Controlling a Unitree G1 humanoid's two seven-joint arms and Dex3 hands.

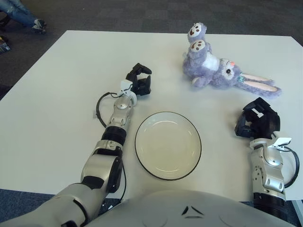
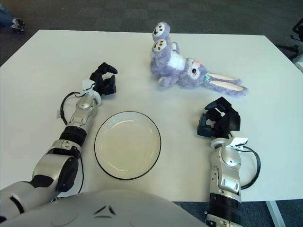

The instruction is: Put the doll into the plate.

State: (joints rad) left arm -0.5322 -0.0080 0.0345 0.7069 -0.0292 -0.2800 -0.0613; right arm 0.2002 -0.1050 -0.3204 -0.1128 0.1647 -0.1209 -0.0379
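The doll (image 1: 222, 71), a purple plush rabbit with long pink-lined ears, lay on its back on the white table (image 1: 57, 94), toward the far right corner. Its feet pointed at the far edge and its ears trailed toward the right edge. Nothing was touching it.

The plate (image 1: 168, 145), cream with a dark rim, sat near the middle of the near edge and held nothing. It lay well apart from the doll.

The left hand (image 1: 140, 80) showed over the table beyond the plate's left side, toward the table's centre. Its fingers were loosely curled and held nothing. A thin black cable (image 1: 100, 109) looped beside the left forearm.

The right hand (image 1: 258, 119) showed near the right edge, level with the plate's far rim and on the near side of the doll's ears. Its fingers were bent but parted, gripping nothing, and stood clear of the doll.
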